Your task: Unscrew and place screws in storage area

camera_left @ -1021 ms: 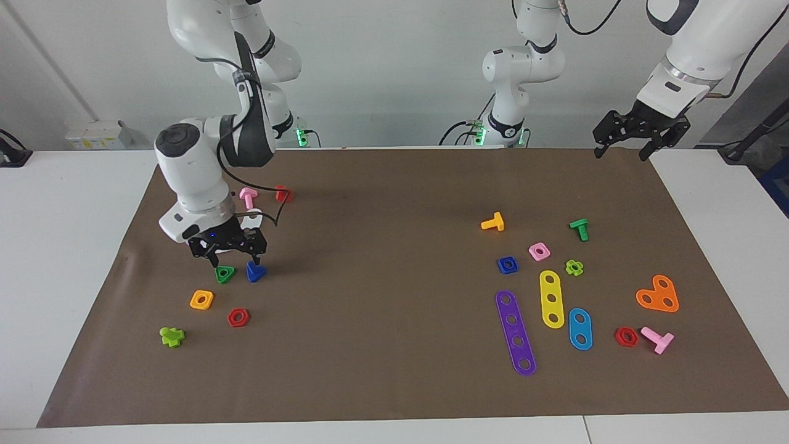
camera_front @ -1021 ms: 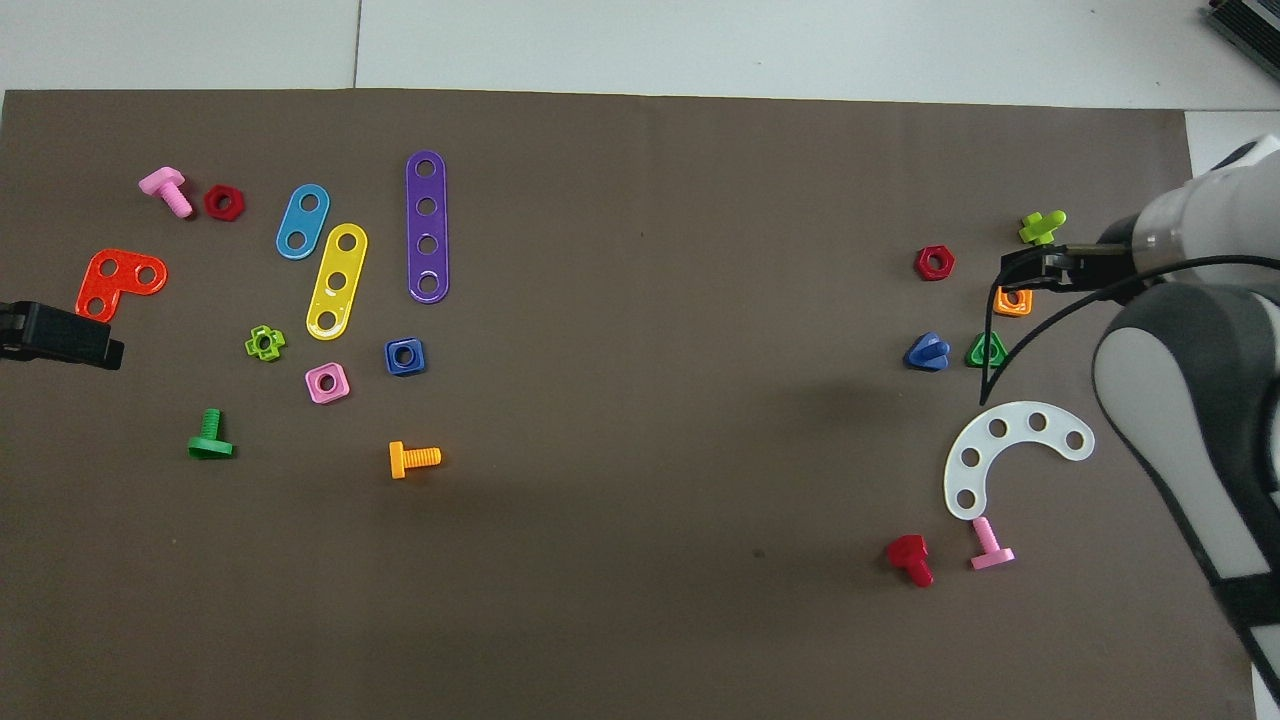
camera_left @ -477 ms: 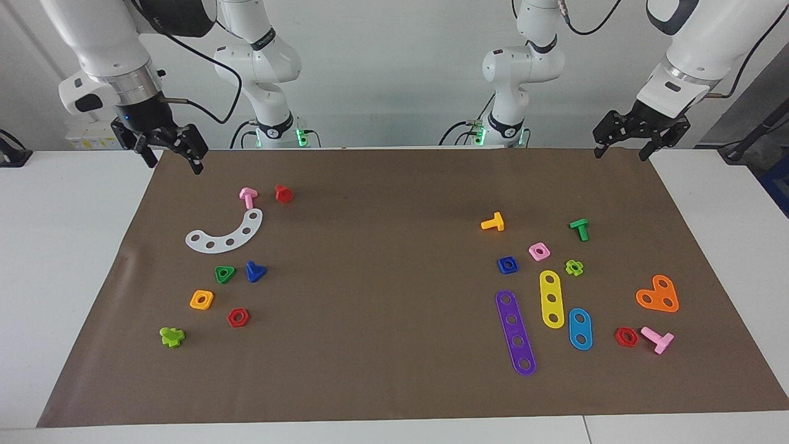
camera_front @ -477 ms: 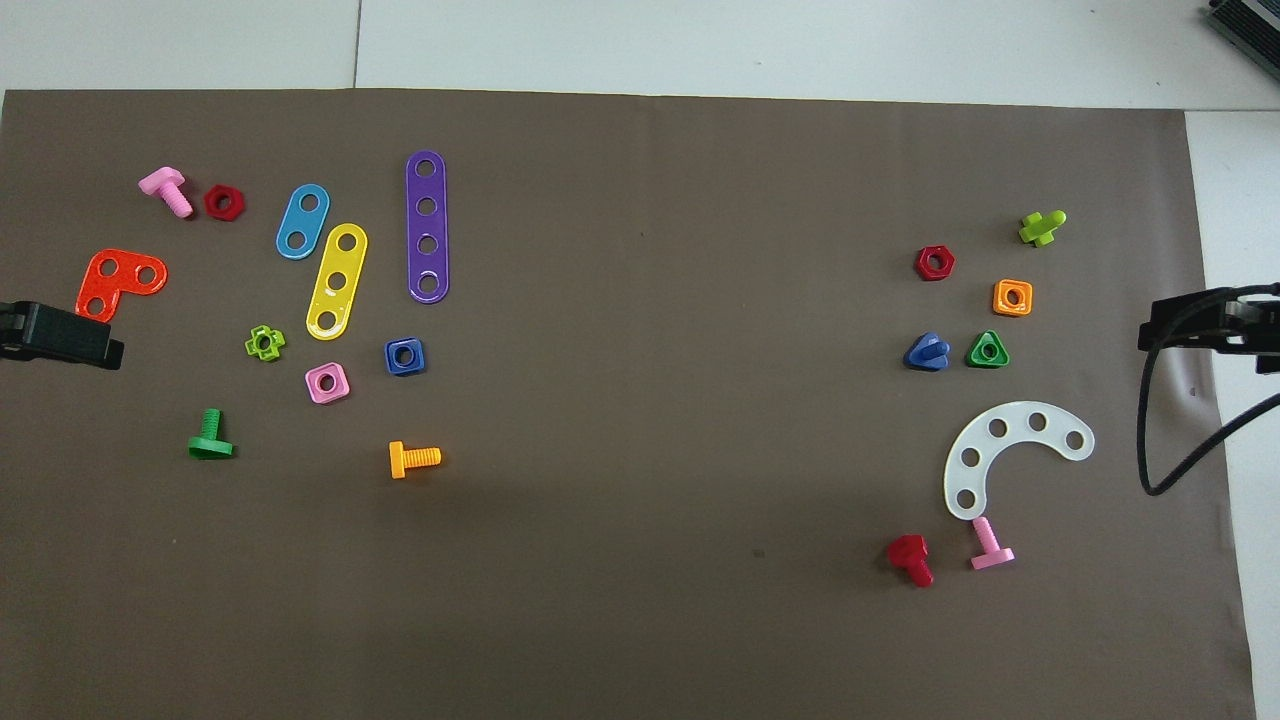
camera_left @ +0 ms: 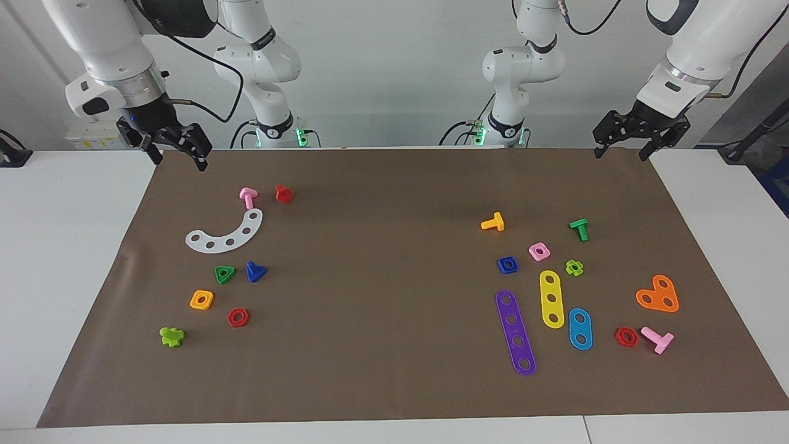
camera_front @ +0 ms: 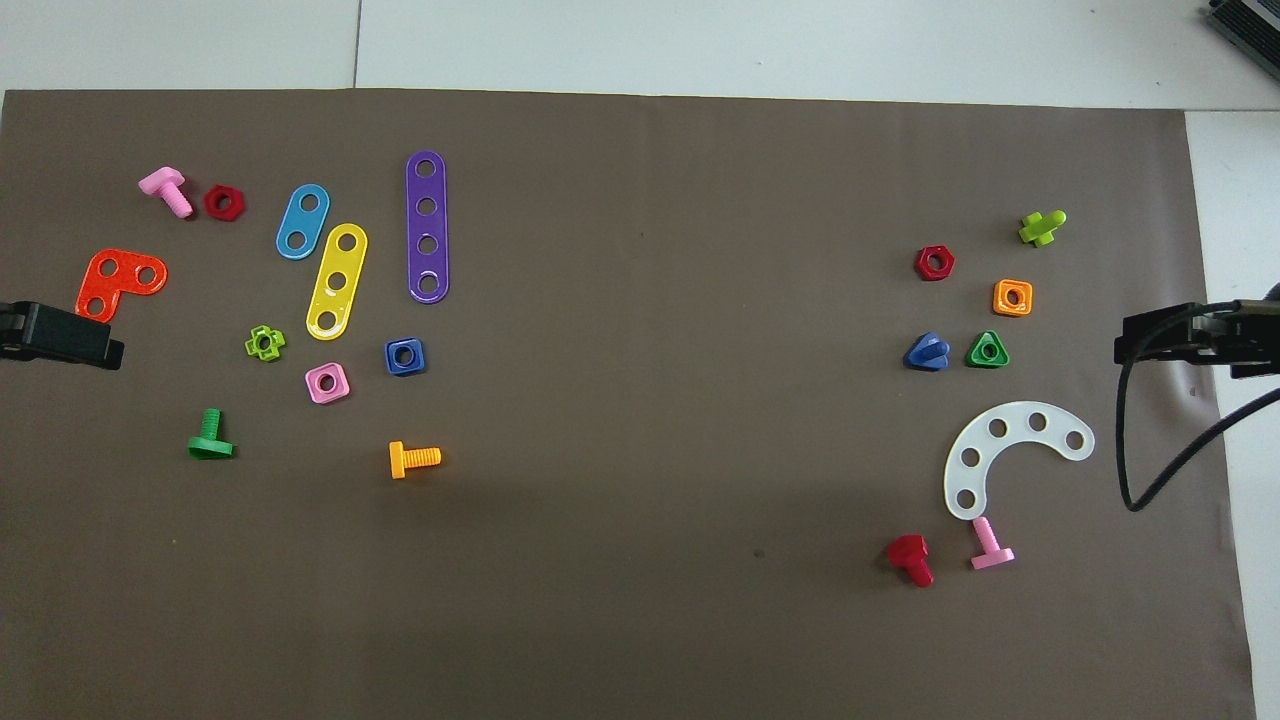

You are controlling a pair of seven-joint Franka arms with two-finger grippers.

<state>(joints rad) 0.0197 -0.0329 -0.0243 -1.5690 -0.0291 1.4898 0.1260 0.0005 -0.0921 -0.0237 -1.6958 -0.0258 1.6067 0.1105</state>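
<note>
The small dark blue plastic bolt with a triangular head (camera_left: 256,271) lies loose on the brown mat (camera_left: 394,185) toward the right arm's end of the table, just beside the green triangular plastic nut (camera_left: 225,274) and apart from it. A dark blue square plastic nut (camera_left: 507,265) sits well apart, toward the left arm's end, near the pink square plastic nut (camera_left: 539,251) and the yellow three-hole plastic strip (camera_left: 551,298). So bolt and nuts are already separated; the unscrewing looks done.

The bolt rests among other loose fasteners, namely the orange square nut (camera_left: 201,300), the red hexagonal nut (camera_left: 238,317) and the white curved plastic strip (camera_left: 225,234), which I judge to be the storage area. If so, this bolt is stored.

The right gripper (camera_left: 175,154) hangs raised over the mat's edge near its own base, claw spread wide and empty. The left gripper (camera_left: 622,147) waits raised over the mat's corner at its end, also wide and empty.
</note>
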